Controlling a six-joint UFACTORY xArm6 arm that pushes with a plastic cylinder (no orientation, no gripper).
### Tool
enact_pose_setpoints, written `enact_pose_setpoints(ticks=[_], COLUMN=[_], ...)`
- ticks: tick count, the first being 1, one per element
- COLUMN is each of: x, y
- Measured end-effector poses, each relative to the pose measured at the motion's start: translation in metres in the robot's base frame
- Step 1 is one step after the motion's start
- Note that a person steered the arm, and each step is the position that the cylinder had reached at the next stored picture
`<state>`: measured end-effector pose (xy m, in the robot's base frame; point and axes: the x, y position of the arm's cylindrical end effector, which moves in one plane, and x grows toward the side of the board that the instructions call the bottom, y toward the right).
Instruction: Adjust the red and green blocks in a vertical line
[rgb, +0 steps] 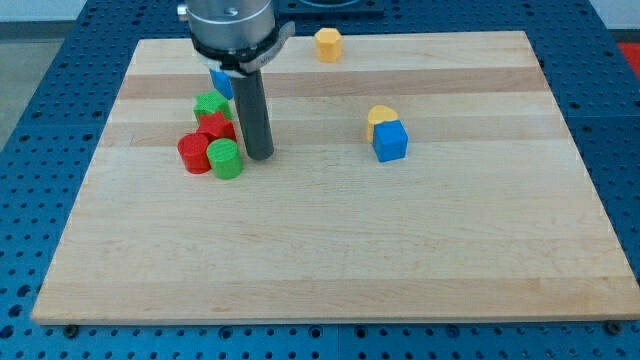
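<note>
A green star-shaped block (209, 104), a red star-shaped block (215, 128), a red cylinder (194, 153) and a green cylinder (225, 158) sit clustered at the board's left. My tip (260, 156) rests on the board just right of the green cylinder and the red star, very close to them. The rod rises from there to the arm's grey end (232, 25) at the view's top.
A blue block (221, 82) lies behind the rod, above the green star, partly hidden. A yellow block (328, 44) sits near the board's top edge. A yellow heart-like block (380, 117) touches a blue cube (390, 140) right of centre.
</note>
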<state>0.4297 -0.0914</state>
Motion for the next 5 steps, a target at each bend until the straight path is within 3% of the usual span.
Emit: enact_pose_setpoints(ticks=[2,4,5], x=[0.038,-0.04,-0.036], y=[-0.007,-0.008,-0.028])
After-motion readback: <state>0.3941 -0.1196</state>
